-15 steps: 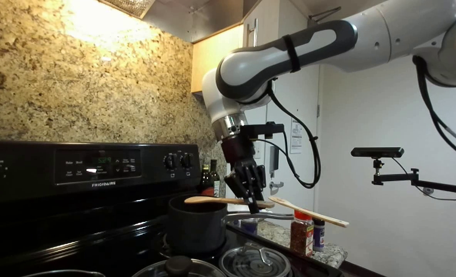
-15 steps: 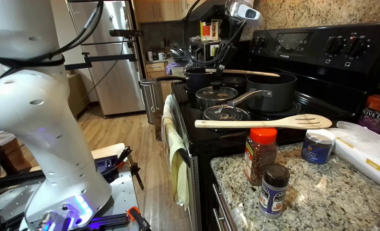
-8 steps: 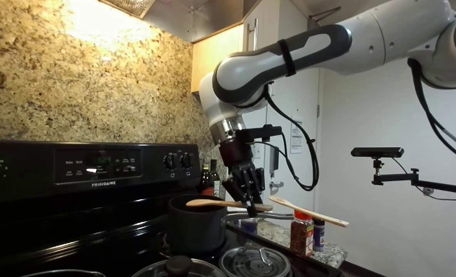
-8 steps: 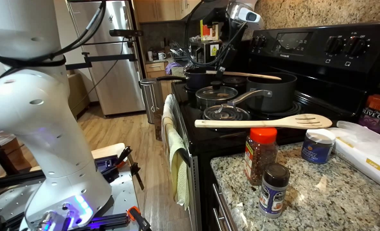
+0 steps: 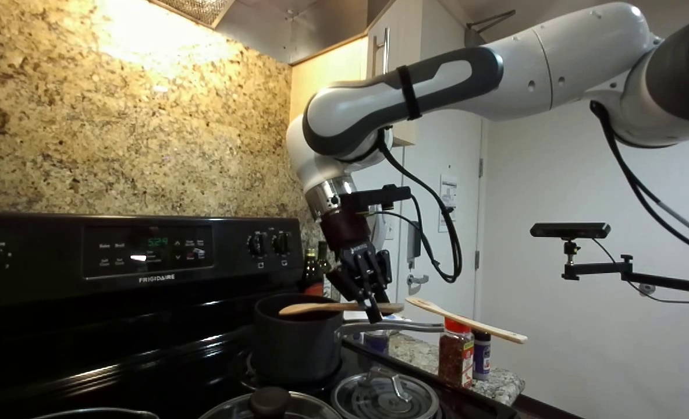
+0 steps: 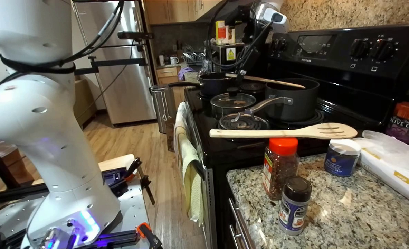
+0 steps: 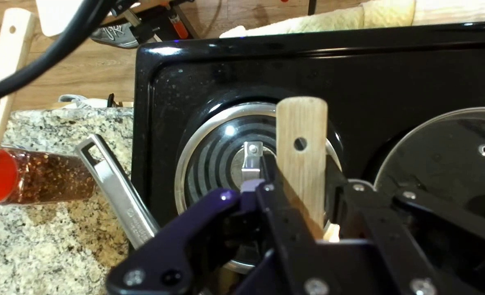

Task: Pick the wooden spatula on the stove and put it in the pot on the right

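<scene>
The gripper (image 7: 302, 172) sits slightly closer to the pot (image 5: 298, 349) than in the earlier frame, clamped on the handle of the wooden spatula (image 5: 340, 306), whose head is over the pot's open mouth, though whether it touches the rim I cannot tell. Behind the handle in the wrist view, a glass lid (image 7: 209, 172) lies on the stove (image 7: 390, 78), and farther off a yellow towel (image 7: 328, 22) hangs at the stove's front.

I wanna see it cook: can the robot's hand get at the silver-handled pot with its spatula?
Probably yes: the gripper holds the wooden spatula with one end at the open top of the pot, which nothing seems to cover.
</scene>
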You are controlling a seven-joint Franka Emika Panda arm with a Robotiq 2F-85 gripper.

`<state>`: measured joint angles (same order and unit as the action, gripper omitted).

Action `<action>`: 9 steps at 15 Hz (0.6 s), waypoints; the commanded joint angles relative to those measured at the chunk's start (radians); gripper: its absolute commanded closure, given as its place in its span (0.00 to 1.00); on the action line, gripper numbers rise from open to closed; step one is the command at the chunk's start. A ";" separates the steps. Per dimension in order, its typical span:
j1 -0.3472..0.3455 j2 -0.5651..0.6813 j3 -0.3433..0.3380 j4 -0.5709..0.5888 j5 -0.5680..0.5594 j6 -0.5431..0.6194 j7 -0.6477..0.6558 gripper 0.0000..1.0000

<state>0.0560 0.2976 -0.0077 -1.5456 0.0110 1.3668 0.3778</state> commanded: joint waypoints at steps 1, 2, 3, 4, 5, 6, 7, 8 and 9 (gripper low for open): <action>-0.008 0.079 -0.005 0.132 0.022 -0.123 -0.013 0.93; -0.008 0.104 -0.007 0.106 0.025 -0.079 -0.016 0.93; -0.009 0.121 -0.009 0.116 0.031 -0.073 -0.017 0.93; -0.009 0.135 -0.010 0.154 0.029 -0.098 -0.017 0.93; -0.008 0.149 -0.011 0.154 0.028 -0.090 -0.021 0.93; -0.007 0.162 -0.012 0.157 0.030 -0.076 -0.020 0.93; -0.005 0.173 -0.013 0.166 0.027 -0.074 -0.016 0.93; -0.005 0.180 -0.014 0.177 0.028 -0.072 -0.017 0.93; -0.005 0.185 -0.015 0.183 0.029 -0.067 -0.013 0.93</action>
<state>0.0554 0.4442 -0.0196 -1.4085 0.0194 1.3048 0.3764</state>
